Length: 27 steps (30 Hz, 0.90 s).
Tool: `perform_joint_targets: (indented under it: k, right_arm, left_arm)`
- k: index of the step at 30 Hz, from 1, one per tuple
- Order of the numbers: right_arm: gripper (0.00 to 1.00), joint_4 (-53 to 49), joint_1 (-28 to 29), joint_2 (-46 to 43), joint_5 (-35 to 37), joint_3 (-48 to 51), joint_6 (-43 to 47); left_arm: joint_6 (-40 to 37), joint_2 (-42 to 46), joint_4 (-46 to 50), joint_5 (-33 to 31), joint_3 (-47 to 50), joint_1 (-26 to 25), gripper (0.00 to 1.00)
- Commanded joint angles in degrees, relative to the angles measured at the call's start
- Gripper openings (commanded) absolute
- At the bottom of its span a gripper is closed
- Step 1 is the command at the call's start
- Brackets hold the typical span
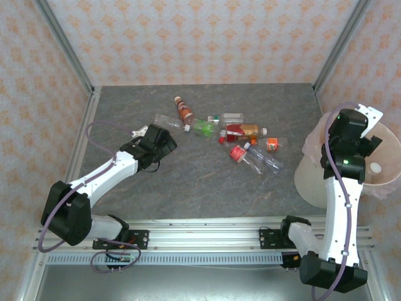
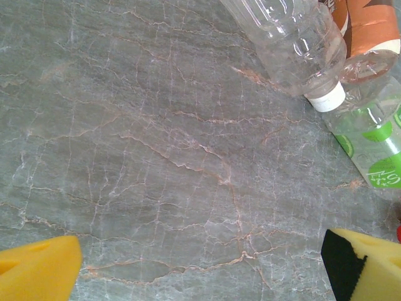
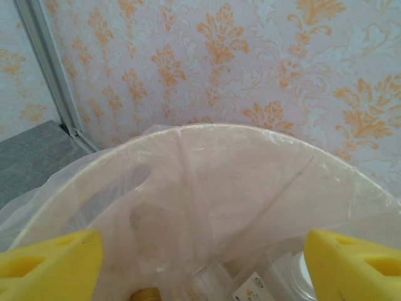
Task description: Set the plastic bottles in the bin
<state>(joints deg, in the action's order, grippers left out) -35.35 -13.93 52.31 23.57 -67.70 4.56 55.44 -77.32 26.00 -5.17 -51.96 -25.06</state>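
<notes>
My left arm [image 1: 103, 175] reaches forward, low. Left gripper [image 2: 200, 269] spread wide, empty. Right arm [image 1: 338, 207] stands tall, right gripper [image 3: 200, 263] tipped down, jaws apart, empty.

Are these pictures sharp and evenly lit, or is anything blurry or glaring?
Top external: soft, even light, only faint shadows. Left wrist: table sharp, small glints on the clear bottle. Right wrist: bright and washed-out, the bin liner hazy.

Grey marbled bench [image 1: 207, 188] carries a loose cluster of bottles [image 1: 241, 132], mostly lying on their sides, from 10 to 3 o'clock. The bag-lined bin [image 1: 311, 182] sits at its 3 o'clock edge.
</notes>
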Motion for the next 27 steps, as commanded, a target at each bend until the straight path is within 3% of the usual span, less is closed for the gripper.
perform_joint_targets:
  k: [1,4,5,11,18,20,27]
  right_arm:
    - [0.89,0.99,-0.26,-0.71,-2.22,-0.85,-0.95]
    - [0.93,1.05,-0.29,-1.56,-6.00,-1.16,-1.66]
    - [0.99,1.08,-0.27,-1.90,-7.90,-1.29,-1.90]
    - [0.99,3.41,-0.22,-5.51,-27.24,-0.59,-2.46]
    - [0.99,11.93,0.81,-6.76,-61.63,1.48,-14.98]
    - [0.99,15.27,2.68,-6.86,-64.54,2.37,-18.35]
    - [0.99,12.62,7.45,-7.05,-62.37,2.22,-16.56]
  left_arm:
    - [-0.49,-1.06,1.25,-1.17,-1.60,0.47,1.00]
    - [-0.68,-1.60,1.29,-0.78,-2.01,0.54,1.00]
    - [-1.02,-1.77,1.42,-0.70,-2.28,0.59,1.00]
    - [-4.78,-2.50,3.74,-1.79,-6.21,1.99,1.00]
    - [-3.77,-5.85,3.30,-2.82,-10.95,3.71,1.00]
    - [-2.36,-7.57,3.20,-2.93,-12.37,4.00,1.00]
    - [5.85,-14.49,-3.51,-0.48,-16.05,7.22,1.00]
